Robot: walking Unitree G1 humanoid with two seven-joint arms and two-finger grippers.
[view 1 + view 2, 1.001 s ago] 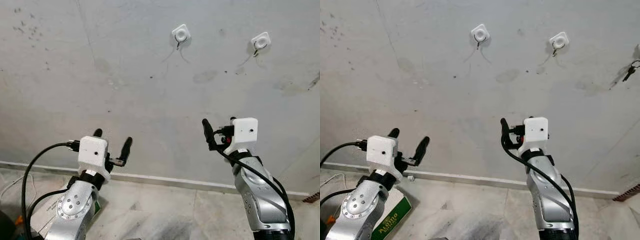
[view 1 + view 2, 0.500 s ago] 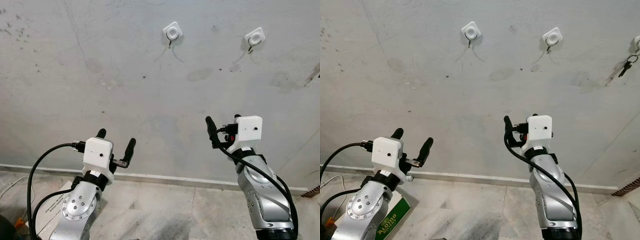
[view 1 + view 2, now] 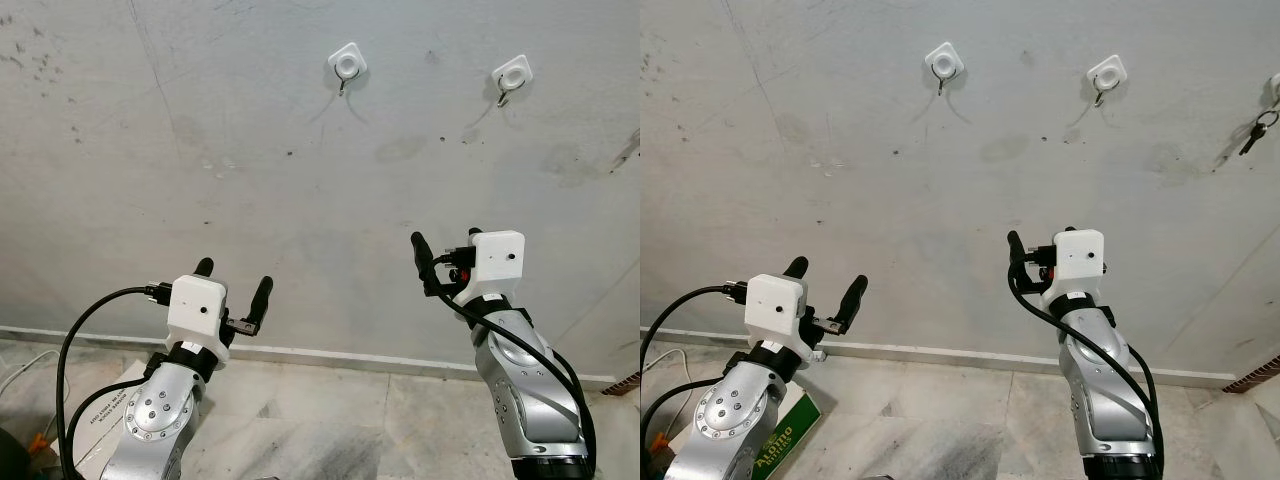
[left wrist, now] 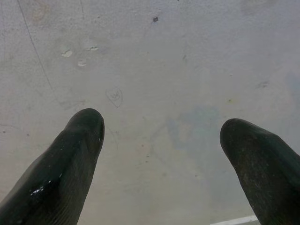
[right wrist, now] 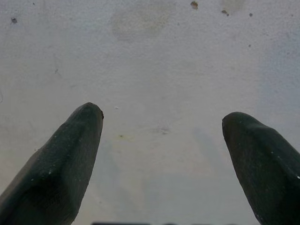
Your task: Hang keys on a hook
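High on the grey wall (image 3: 840,120), two white hooks sit at about 12 o'clock of the head views: one hook (image 3: 943,61) toward the left and a second hook (image 3: 1107,73) to its right, both bare, each with a small metal prong below its white pad. At 2 o'clock, by the right edge of the right eye view, the keys (image 3: 1252,134) hang dark against the wall from a third hook (image 3: 1275,85) that is cut off by the frame.

Well below the hooks, the left gripper (image 3: 234,283) stands at 7 o'clock, pointing up at the wall, its two black fingers (image 4: 70,159) spread wide with nothing between them. The right gripper (image 5: 161,154) stands at 5 o'clock, also raised toward the wall; the right wrist view shows its fingers (image 5: 61,164) parted and empty, with stained plaster between them. Both grippers are well apart from the keys and from every hook.

At 6 o'clock a pale skirting strip (image 3: 940,354) runs along the foot of the wall, and below it lies a mottled floor (image 3: 940,420). At 7 o'clock, beside the left arm, a box (image 3: 780,448) with white lettering on a green side rests on the floor, partly hidden by the arm.
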